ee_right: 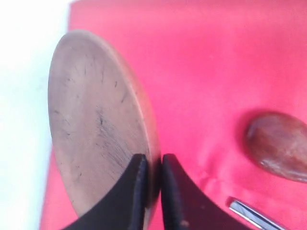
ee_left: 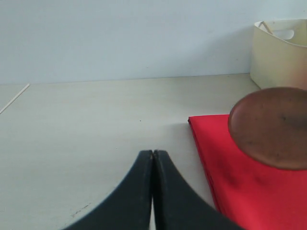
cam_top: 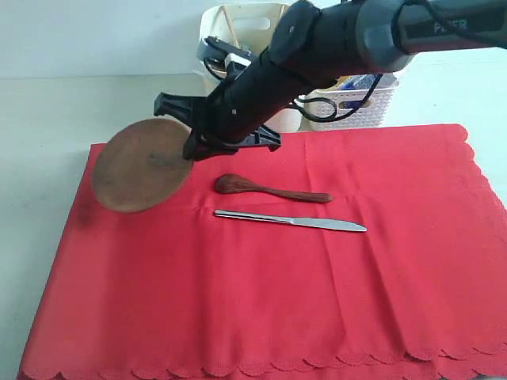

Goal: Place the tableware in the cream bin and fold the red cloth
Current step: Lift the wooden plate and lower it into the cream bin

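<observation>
My right gripper (ee_right: 152,160) is shut on the rim of the round brown wooden plate (cam_top: 141,165), which is tilted up off the red cloth (cam_top: 261,293) at its far left corner. In the exterior view that gripper (cam_top: 190,146) reaches across from the right. The dark wooden spoon (cam_top: 269,189) and the metal knife (cam_top: 289,221) lie side by side on the cloth near the middle. The cream bin (cam_top: 245,24) stands behind the arm, partly hidden. My left gripper (ee_left: 153,153) is shut and empty over bare table, left of the cloth (ee_left: 240,191) and plate (ee_left: 271,127).
A white lattice basket (cam_top: 356,103) stands at the back right beside the cream bin (ee_left: 280,52). Pale table (cam_top: 47,127) surrounds the cloth. A thin stick (ee_left: 14,98) lies on the table far off in the left wrist view.
</observation>
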Robot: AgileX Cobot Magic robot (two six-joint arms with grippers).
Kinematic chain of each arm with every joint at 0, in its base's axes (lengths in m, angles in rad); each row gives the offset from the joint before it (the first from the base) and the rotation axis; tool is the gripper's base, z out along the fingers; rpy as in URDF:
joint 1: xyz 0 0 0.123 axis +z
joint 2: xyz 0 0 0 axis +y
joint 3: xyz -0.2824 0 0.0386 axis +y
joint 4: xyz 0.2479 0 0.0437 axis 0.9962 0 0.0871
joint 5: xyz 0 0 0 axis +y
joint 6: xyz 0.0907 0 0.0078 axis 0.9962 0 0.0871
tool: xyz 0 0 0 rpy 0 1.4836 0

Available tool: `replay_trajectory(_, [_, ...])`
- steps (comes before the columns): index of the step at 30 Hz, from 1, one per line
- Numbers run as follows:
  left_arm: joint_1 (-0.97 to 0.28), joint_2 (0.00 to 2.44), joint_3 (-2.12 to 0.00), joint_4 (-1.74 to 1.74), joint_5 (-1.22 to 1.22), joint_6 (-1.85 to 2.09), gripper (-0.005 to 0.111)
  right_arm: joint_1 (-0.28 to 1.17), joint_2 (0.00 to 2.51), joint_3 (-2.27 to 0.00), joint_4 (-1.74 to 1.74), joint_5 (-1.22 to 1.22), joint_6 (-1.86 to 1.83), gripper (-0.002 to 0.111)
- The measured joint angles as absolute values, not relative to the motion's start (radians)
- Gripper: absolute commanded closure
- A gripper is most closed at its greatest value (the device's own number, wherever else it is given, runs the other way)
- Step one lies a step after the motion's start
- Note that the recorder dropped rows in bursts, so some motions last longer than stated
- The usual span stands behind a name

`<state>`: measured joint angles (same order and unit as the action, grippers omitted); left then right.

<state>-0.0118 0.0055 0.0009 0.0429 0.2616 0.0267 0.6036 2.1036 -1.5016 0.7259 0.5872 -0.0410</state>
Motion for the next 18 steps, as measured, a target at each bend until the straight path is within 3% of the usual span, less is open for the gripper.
replay_trajectory(18, [-0.012,0.006,0.001,0.043,0.262,0.027,0.104,0.405,1.970,-1.502,0.860,0.562,-0.055,0.108])
